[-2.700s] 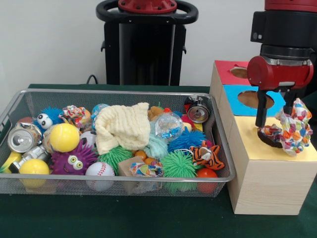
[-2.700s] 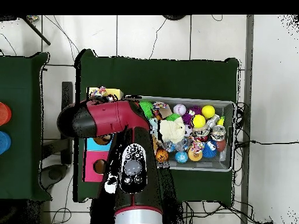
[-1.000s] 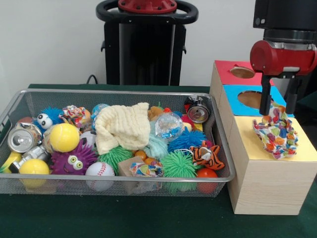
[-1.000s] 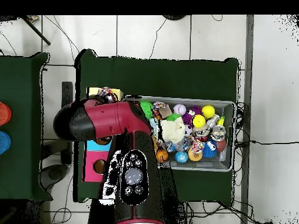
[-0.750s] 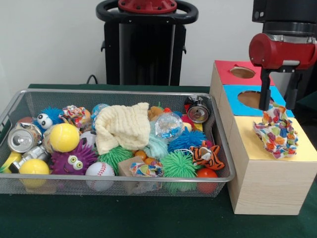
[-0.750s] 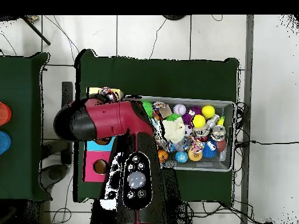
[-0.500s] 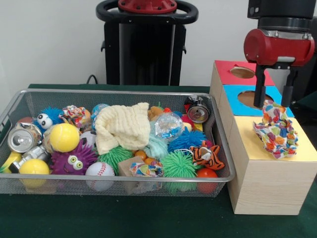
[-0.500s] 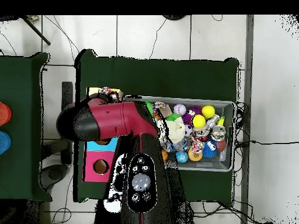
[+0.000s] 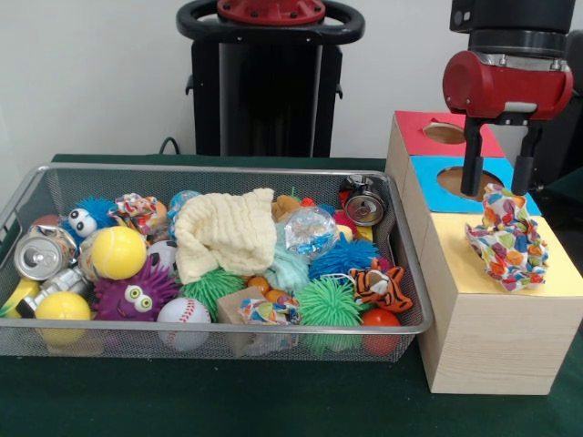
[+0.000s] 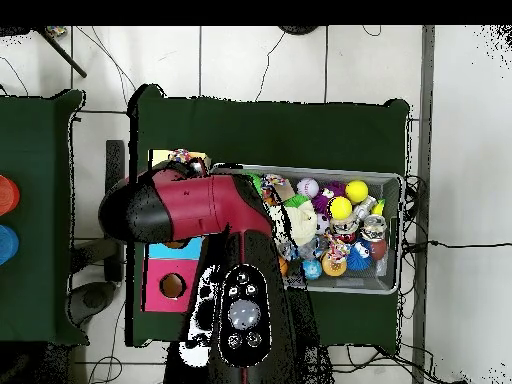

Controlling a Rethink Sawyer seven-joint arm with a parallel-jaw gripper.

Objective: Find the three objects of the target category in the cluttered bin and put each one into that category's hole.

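My gripper (image 9: 497, 189) hangs spread and empty above the wooden sorting box (image 9: 487, 339); the crumpled multicoloured confetti-print cloth (image 9: 506, 240) lies just below on the yellow panel, probably covering its hole; left, the wire mesh bin (image 9: 405, 264) holds the remaining clutter.

Looks like a robotics lab. Green-clothed counter (image 9: 273, 401) on a pale tiled floor (image 10: 260, 60) strewn with loose cables (image 10: 450, 243). Below the pincer (image 9: 496, 177), a wooden sorting box (image 9: 496, 332) with colour-coded holes; right at its side, a wire mesh bin (image 9: 55, 187) of test toys. Bare white wall (image 9: 91, 73) behind.
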